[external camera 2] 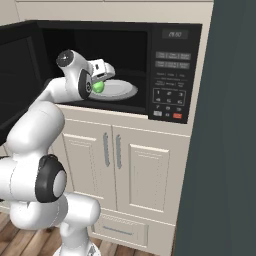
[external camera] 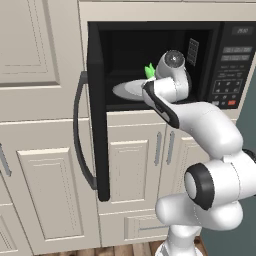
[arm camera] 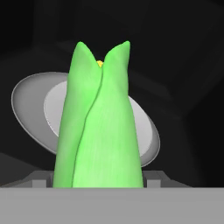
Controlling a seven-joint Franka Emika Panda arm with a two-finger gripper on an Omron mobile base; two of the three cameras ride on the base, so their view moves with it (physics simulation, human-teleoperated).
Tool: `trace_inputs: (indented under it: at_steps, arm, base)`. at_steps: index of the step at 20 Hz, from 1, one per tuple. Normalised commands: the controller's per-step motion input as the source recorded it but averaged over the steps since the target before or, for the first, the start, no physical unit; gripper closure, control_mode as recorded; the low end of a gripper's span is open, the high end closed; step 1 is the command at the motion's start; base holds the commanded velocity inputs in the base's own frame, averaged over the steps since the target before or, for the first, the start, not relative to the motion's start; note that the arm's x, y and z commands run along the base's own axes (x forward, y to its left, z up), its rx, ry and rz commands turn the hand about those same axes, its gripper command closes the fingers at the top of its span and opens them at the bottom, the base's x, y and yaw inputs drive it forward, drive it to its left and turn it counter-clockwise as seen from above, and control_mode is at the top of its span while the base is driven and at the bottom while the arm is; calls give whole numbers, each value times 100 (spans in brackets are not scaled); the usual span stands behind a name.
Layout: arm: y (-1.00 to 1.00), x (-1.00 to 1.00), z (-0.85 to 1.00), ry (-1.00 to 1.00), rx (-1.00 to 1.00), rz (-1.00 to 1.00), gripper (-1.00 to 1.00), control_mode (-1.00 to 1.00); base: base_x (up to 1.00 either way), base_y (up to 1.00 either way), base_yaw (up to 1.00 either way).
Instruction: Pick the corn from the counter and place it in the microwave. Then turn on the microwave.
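Note:
My gripper [external camera 2: 101, 80] is shut on the corn [arm camera: 100, 131], a bright green cob in pointed husk leaves. It reaches through the open front of the black microwave [external camera 2: 172, 75] and holds the corn just above the grey glass plate [external camera 2: 122, 90]. In the left base view the corn's leaf tips [external camera: 149, 70] stick up past the white hand, over the plate [external camera: 127, 90]. The hand view has the cob standing between my fingertips [arm camera: 155, 179], with the plate [arm camera: 30, 96] behind it. The counter is out of view.
The microwave door [external camera: 97, 125] with its long curved handle [external camera: 80, 135] stands swung open to the left. The keypad with a red button [external camera 2: 177, 116] is on the right. Cream cabinet doors [external camera 2: 140, 175] lie below. A dark panel [external camera 2: 230, 150] closes off the right.

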Motion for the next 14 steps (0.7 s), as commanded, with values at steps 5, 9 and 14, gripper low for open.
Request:
trace_inputs:
  at_steps: [5, 9, 14]
  arm:
    - [0, 7, -5, 0, 0, 0, 100, -100]
    - [0, 6, -6, 0, 0, 0, 100, -100]
    - [0, 5, -5, 0, 0, 0, 100, -100]
  base:
    - [0, 0, 0]
    - [0, 0, 0]
    - [0, 0, 0]
